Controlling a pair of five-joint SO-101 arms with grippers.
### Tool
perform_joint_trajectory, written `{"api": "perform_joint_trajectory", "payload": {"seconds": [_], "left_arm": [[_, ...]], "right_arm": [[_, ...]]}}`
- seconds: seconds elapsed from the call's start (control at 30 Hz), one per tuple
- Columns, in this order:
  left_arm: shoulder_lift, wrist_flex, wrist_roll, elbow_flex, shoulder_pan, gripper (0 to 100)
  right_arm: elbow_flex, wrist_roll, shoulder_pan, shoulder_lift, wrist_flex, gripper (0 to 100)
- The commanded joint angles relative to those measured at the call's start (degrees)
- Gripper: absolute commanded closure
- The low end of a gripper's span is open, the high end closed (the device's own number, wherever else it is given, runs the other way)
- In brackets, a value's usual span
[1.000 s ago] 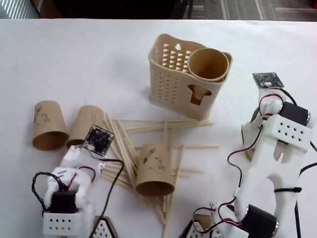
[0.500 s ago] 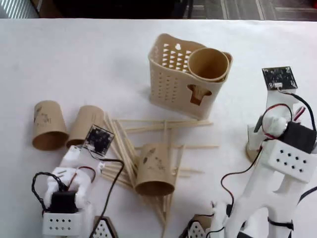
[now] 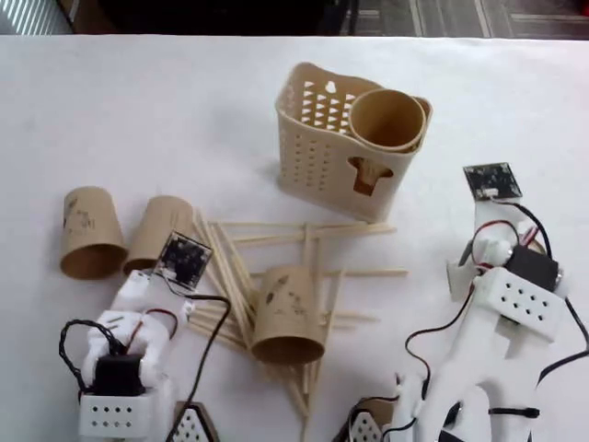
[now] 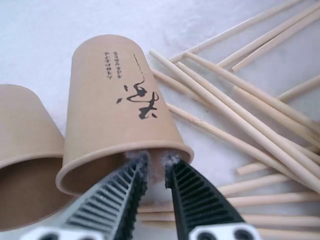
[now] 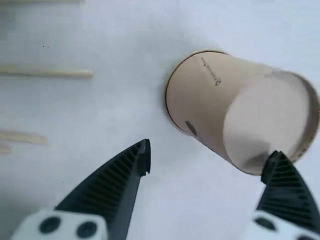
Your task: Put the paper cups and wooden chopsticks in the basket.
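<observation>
Two grippers, both holding nothing. Left gripper [image 4: 157, 160]: parted by a slit only, tips at the mouth rim of a paper cup [image 4: 120, 100] lying on its side, second cup [image 4: 25, 150] against it, wooden chopsticks [image 4: 240, 100] scattered just beside. Right gripper [image 5: 210, 152]: spread wide over a tipped cup [image 5: 215, 105] on the table [image 5: 75, 110]. Farther off stands the basket [image 3: 313, 152], upright, one nested cup [image 3: 386, 118] inside.

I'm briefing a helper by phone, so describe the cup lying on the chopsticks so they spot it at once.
Find the basket; in front of it chopsticks lie scattered. The cup lies on its side on top of them, mouth away from the basket. It is alone there, unlike the pair of cups beside the pile.
</observation>
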Motion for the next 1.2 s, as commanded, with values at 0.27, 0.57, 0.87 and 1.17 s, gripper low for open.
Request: {"api": "perform_joint_trajectory", "payload": {"seconds": [0.27, 0.57, 0.87, 1.17], "left_arm": [[-0.48, -0.7, -0.53, -0.18, 0.48, 92], [-0.48, -0.7, -0.53, -0.18, 0.48, 92], [-0.48, -0.7, -0.53, -0.18, 0.48, 92], [-0.48, -0.7, -0.53, -0.18, 0.48, 92]], "right_arm": [[1.49, 13.45, 18.95, -1.54, -0.48, 65.1], [-2.81, 16.97, 32.57, -1.98, -0.48, 64.9], [-4.04, 16.88, 34.68, -3.12, -0.31, 65.0], [-3.69, 3.78, 29.32, -17.89, 10.15, 65.0]]}}
